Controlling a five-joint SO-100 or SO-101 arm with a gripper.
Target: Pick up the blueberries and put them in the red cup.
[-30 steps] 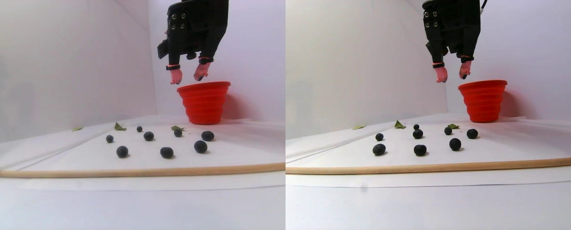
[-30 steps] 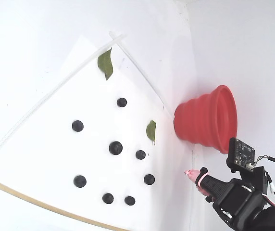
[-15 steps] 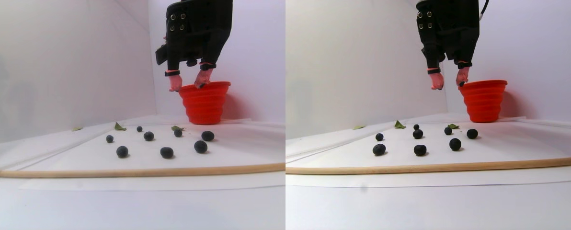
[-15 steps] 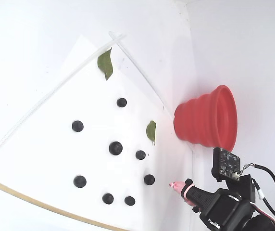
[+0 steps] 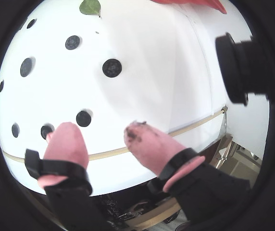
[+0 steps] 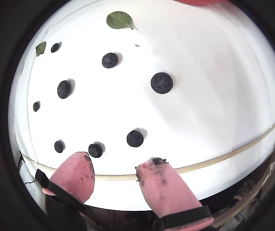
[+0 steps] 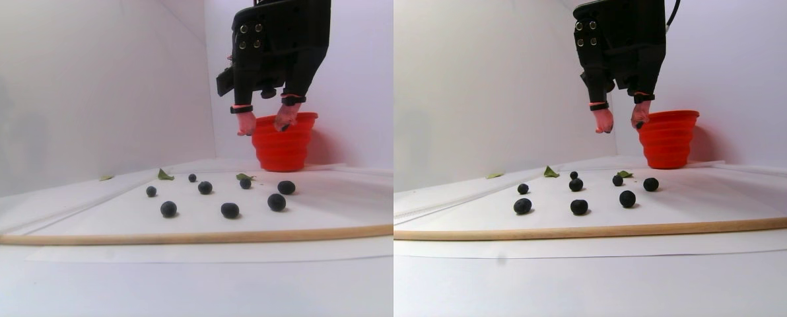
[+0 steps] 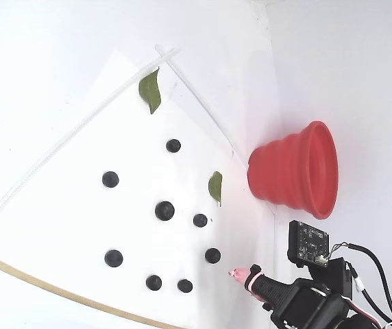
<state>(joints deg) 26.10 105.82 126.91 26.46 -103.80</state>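
I had the gripper [image 7: 261, 129] hanging in the air, upper middle of the stereo pair view's left half, its pink fingertips [image 6: 164, 185] spread apart with nothing between them. The blueberries [image 8: 164, 210] lay scattered loose on the white sheet [image 8: 59, 205] at centre left of the fixed view. The red cup [image 8: 299, 171] stood at right of that view, beyond a green leaf [image 8: 215, 186].

Plain white walls [image 7: 90, 86] meet a white floor [image 7: 169, 284] crossed by a wooden rod [image 7: 189, 236].
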